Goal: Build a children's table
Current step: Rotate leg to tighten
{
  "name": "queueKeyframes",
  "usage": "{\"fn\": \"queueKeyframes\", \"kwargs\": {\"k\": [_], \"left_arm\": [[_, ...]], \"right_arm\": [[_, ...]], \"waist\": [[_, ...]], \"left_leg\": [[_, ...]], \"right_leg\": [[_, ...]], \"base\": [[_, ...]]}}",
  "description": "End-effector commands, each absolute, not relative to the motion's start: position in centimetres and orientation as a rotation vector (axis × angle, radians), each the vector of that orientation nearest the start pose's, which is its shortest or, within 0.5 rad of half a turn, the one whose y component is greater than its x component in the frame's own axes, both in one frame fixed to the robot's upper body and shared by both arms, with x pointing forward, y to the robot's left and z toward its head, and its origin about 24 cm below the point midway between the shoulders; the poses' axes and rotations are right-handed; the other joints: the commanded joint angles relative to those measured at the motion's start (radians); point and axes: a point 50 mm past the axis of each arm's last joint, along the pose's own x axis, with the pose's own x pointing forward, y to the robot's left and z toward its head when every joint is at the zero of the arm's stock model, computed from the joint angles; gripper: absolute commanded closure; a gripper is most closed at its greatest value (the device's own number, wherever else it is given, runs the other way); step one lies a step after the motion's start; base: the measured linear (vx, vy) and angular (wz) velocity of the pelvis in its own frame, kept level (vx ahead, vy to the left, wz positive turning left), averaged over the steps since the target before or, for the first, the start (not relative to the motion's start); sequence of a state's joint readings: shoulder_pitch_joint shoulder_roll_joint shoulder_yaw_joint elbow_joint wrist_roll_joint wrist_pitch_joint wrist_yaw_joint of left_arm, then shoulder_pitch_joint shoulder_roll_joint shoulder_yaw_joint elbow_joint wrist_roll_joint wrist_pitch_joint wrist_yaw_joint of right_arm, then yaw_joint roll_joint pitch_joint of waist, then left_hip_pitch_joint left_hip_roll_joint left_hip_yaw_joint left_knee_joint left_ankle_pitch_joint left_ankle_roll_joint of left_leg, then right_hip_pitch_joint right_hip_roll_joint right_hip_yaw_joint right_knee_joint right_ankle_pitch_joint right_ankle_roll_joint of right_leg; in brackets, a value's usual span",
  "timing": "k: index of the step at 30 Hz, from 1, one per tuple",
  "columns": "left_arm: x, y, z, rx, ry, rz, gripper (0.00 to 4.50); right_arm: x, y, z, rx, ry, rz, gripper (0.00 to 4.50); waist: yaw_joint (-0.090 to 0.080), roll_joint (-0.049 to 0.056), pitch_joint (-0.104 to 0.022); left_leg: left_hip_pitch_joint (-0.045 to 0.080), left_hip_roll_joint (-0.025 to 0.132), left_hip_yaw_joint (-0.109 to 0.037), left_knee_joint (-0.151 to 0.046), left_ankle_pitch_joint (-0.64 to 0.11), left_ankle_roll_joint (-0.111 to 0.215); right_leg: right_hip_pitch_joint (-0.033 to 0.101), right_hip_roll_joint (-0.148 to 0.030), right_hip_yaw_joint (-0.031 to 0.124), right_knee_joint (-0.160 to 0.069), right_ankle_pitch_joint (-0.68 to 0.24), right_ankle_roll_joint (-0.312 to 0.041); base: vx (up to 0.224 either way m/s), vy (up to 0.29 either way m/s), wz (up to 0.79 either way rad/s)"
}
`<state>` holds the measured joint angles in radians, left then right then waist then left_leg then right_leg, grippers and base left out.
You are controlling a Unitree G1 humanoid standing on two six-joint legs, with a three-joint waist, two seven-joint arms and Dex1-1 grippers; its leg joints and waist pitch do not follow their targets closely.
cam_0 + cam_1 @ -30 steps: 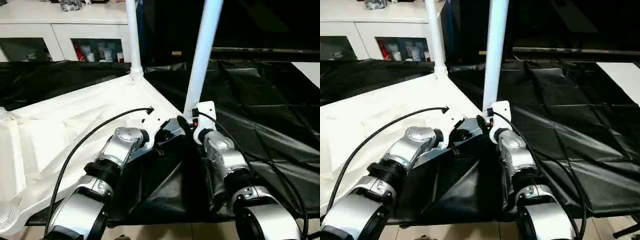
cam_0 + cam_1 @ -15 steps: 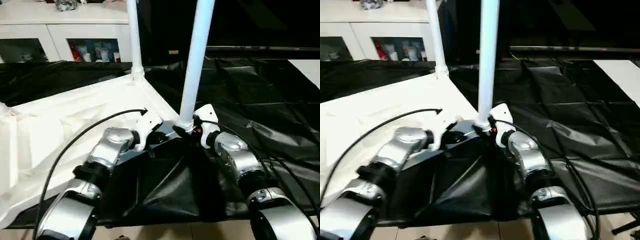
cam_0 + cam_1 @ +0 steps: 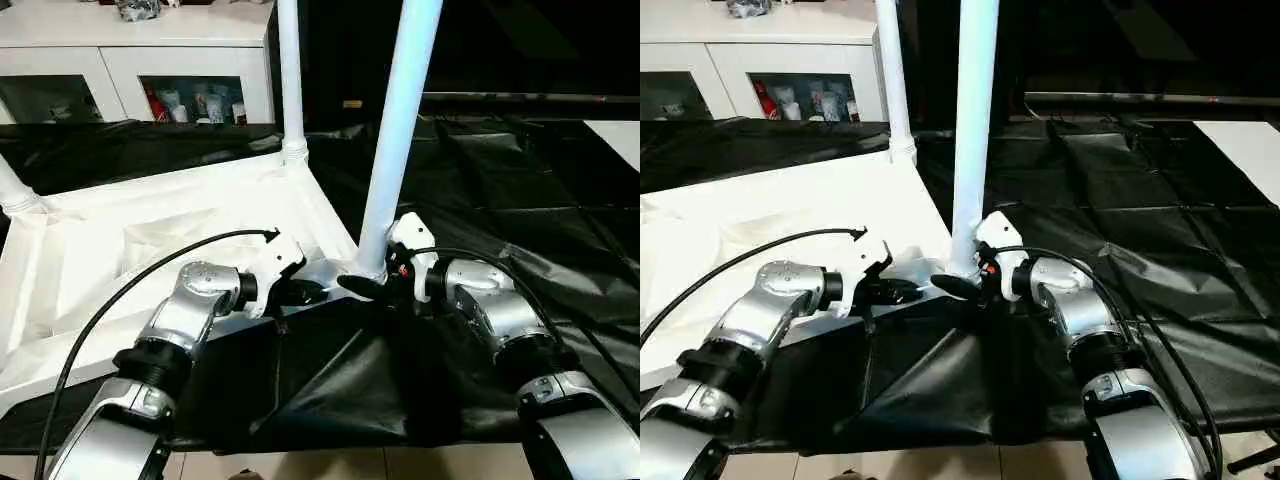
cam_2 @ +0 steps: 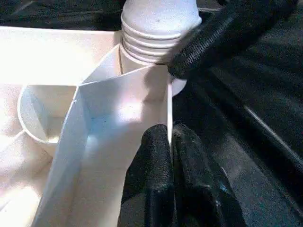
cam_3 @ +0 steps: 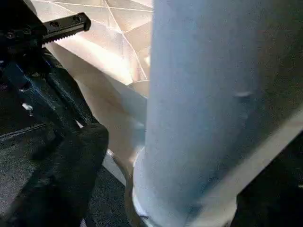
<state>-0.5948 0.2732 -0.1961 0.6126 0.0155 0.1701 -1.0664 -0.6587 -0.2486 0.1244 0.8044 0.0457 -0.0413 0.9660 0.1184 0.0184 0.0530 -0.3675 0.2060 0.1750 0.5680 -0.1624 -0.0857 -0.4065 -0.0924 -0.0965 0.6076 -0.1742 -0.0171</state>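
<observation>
The children's table is a white tabletop [image 3: 150,230] lying upside down on a black sheet, ribs up. One white leg [image 3: 400,130] stands in the near corner socket, another leg [image 3: 291,80] at the far corner, and a third leg [image 3: 12,190] at the left edge. My left gripper [image 3: 300,292] is shut on the tabletop's thin rim wall [image 4: 168,113] just beside the near leg's threaded base [image 4: 151,33]. My right gripper [image 3: 374,276] is open, straddling the base of the near leg, with one black finger [image 3: 362,288] in front and the other hidden behind the tube.
The black sheet [image 3: 520,200] covers the work surface to the right and front. A white cabinet with glass doors [image 3: 130,60] stands at the back left. A dark rail [image 3: 520,98] runs along the back right. Pale floor [image 3: 330,465] shows past the sheet's front edge.
The right gripper's jaws have spread at the near leg's base and its forearm has swung out to the right. The left gripper keeps pinching the rim. The tabletop has shifted.
</observation>
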Motion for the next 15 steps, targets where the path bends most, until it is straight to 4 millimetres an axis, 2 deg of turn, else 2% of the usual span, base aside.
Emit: {"fn": "queueKeyframes", "kwargs": {"k": [1,2,5,6,7,11,13,15], "left_arm": [[32.2,11.4,5.7,0.195,0.328,-1.233,4.5],[32.2,11.4,5.7,0.195,0.328,-1.233,4.5],[32.2,11.6,5.7,0.198,0.331,-1.231,4.5],[32.1,11.7,5.7,0.198,0.333,-1.229,4.5],[32.1,11.7,5.7,0.198,0.334,-1.228,4.5],[32.3,11.6,5.6,0.193,0.339,-1.202,4.5],[32.9,11.4,5.4,0.201,0.356,-1.14,4.5],[33.7,11.0,5.3,0.23,0.375,-1.05,4.5]], "right_arm": [[33.8,-13.0,5.0,-0.18,0.278,1.065,0.68],[33.8,-13.0,5.0,-0.18,0.278,1.065,0.85],[33.7,-13.0,4.8,-0.159,0.28,1.065,0.91],[33.7,-13.0,4.7,-0.154,0.284,1.063,1.14],[33.6,-13.0,4.6,-0.151,0.289,1.06,1.14],[33.5,-12.9,4.2,-0.139,0.298,1.036,1.42],[33.7,-12.8,3.4,-0.119,0.32,0.928,1.7],[34.0,-12.5,2.6,-0.097,0.341,0.784,1.81]], "waist": [[0.002,-0.015,-0.067],[0.002,-0.015,-0.067],[0.002,-0.014,-0.066],[0.002,-0.012,-0.066],[0.002,-0.011,-0.066],[0.002,-0.012,-0.066],[0.0,-0.01,-0.066],[-0.004,-0.009,-0.063]], "left_leg": [[0.004,0.026,-0.002,-0.057,-0.214,0.069],[0.004,0.026,-0.001,-0.057,-0.215,0.069],[0.005,0.025,-0.001,-0.058,-0.223,0.065],[0.006,0.025,-0.001,-0.058,-0.23,0.062],[0.006,0.025,-0.002,-0.058,-0.231,0.061],[0.006,0.025,-0.002,-0.058,-0.229,0.057],[0.006,0.025,-0.002,-0.059,-0.223,0.053],[0.012,0.022,-0.004,-0.063,-0.255,0.031]], "right_leg": [[0.054,-0.06,0.049,-0.078,-0.273,-0.191],[0.054,-0.059,0.049,-0.078,-0.274,-0.192],[0.054,-0.059,0.049,-0.08,-0.287,-0.188],[0.053,-0.06,0.049,-0.082,-0.298,-0.184],[0.053,-0.06,0.049,-0.081,-0.298,-0.184],[0.053,-0.06,0.05,-0.081,-0.294,-0.184],[0.052,-0.059,0.051,-0.081,-0.286,-0.185],[0.048,-0.059,0.049,-0.089,-0.346,-0.169]], "base": [[0.0,0.0,0.0],[0.0,0.0,0.0],[0.0,0.0,0.0],[0.0,0.0,0.0],[0.0,0.0,0.0],[0.0,0.0,0.0],[0.0,0.0,0.0],[0.0,0.0,0.0]]}}
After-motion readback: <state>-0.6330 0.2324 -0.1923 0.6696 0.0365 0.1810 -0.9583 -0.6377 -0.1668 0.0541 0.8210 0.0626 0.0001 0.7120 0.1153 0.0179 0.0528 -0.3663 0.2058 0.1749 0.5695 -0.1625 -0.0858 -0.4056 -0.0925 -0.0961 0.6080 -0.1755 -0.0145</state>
